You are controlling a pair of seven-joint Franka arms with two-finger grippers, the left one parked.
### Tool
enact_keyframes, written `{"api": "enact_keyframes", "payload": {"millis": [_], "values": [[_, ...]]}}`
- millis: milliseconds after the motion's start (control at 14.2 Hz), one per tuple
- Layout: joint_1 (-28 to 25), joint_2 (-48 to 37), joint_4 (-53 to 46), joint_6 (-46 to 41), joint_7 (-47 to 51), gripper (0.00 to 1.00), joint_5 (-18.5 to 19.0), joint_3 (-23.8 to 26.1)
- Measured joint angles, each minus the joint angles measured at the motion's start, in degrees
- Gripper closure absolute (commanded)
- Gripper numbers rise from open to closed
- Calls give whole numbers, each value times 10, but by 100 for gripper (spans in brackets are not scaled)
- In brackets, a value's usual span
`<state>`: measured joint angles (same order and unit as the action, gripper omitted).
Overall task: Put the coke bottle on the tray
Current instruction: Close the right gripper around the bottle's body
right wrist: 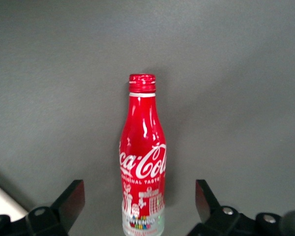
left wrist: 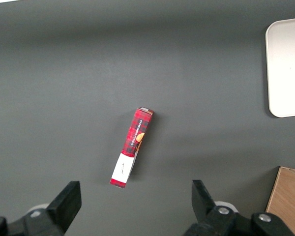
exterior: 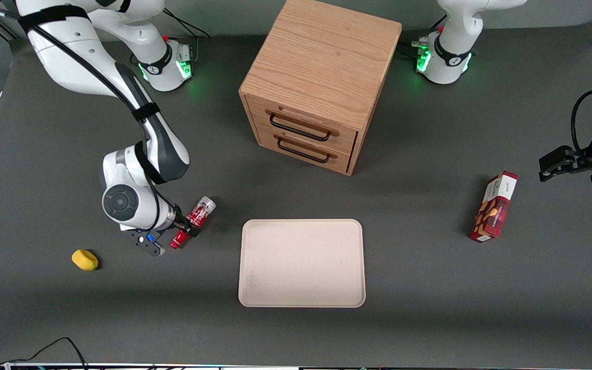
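Note:
The coke bottle (exterior: 197,217) is red with white script and a silver base. It lies on the dark table beside the tray (exterior: 301,288), toward the working arm's end, with its neck pointing nearer the front camera. My gripper (exterior: 187,228) is low over the bottle and lined up with it. In the right wrist view the bottle (right wrist: 142,157) lies between the two black fingers (right wrist: 74,194), with a clear gap on each side, so the gripper (right wrist: 139,192) is open and touches nothing. The beige tray holds nothing and also shows in the left wrist view (left wrist: 287,64).
A wooden two-drawer cabinet (exterior: 316,87) stands farther from the front camera than the tray. A red snack box (exterior: 494,205) lies toward the parked arm's end and also shows in the left wrist view (left wrist: 132,147). A small yellow object (exterior: 85,259) lies near the working arm.

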<state>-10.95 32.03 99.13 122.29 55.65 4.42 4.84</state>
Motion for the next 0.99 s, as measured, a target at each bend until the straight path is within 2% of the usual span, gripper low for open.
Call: {"api": "enact_keyframes", "payload": {"millis": [424,777,989], "values": [[-16,24,0,29,52,0,16,1],[-21,40,11,30,59,0,47,1],[-21,40,28,44,59,0,50,1]]}}
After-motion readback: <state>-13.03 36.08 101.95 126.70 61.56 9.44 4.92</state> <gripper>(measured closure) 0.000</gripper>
